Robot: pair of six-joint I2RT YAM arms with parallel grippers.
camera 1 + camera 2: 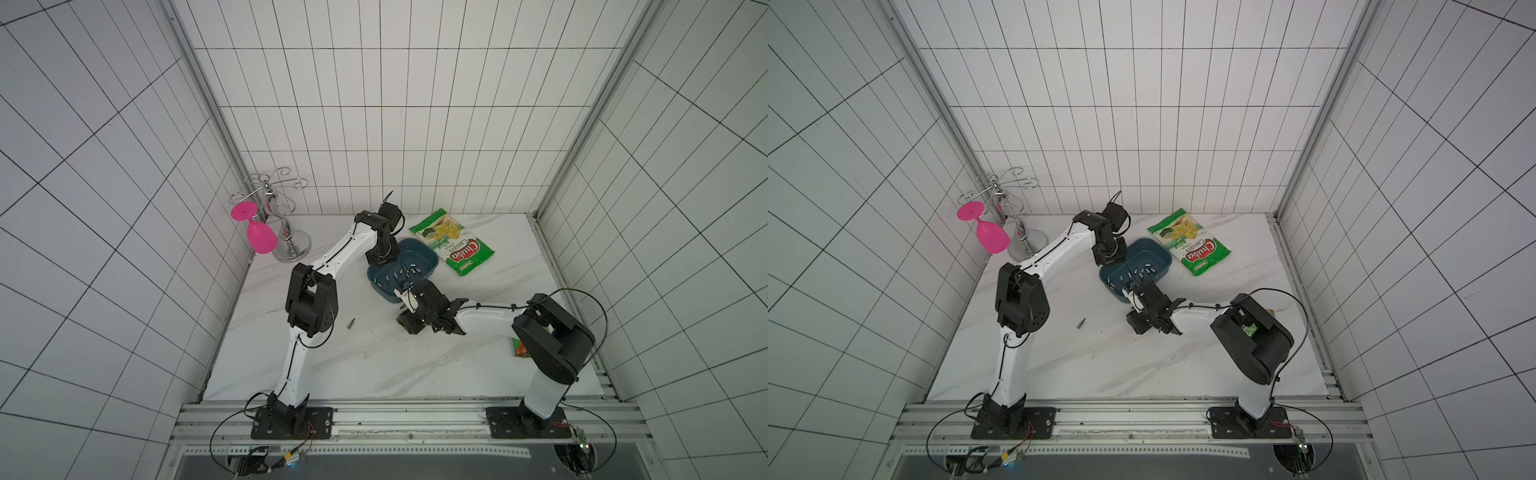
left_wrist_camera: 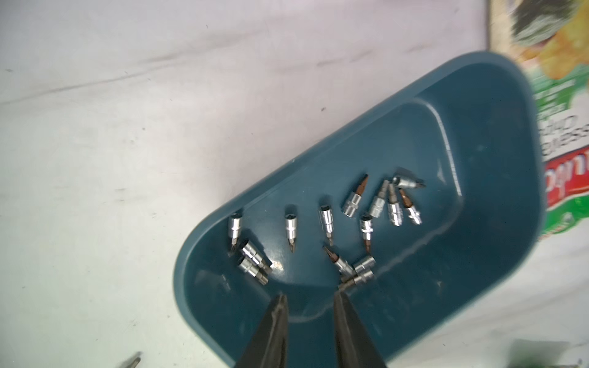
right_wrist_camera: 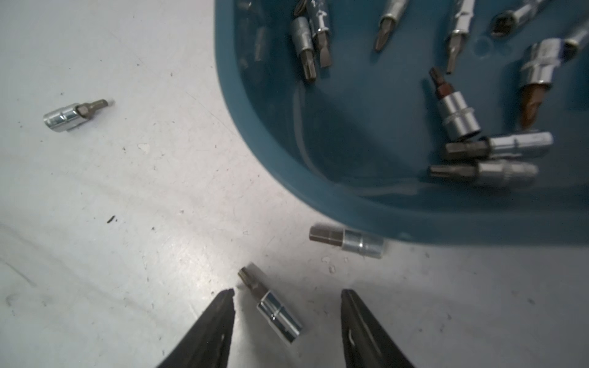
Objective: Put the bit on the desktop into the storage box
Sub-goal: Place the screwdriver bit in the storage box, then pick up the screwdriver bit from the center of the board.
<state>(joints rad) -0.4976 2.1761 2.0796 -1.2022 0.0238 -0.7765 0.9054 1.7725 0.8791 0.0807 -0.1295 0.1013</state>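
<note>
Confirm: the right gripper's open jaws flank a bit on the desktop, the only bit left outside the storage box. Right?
Not the only one. The right wrist view shows two more on the desktop: a near bit beside the storage box and a far bit. The right gripper, jaws open, flanks a third bit.

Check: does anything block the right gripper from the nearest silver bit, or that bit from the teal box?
Nothing visible blocks the grasp: the silver socket bit lies between the open jaws of the right gripper. A second silver bit lies between it and the shallow teal plastic storage box; a lifted carry should clear it.
</note>
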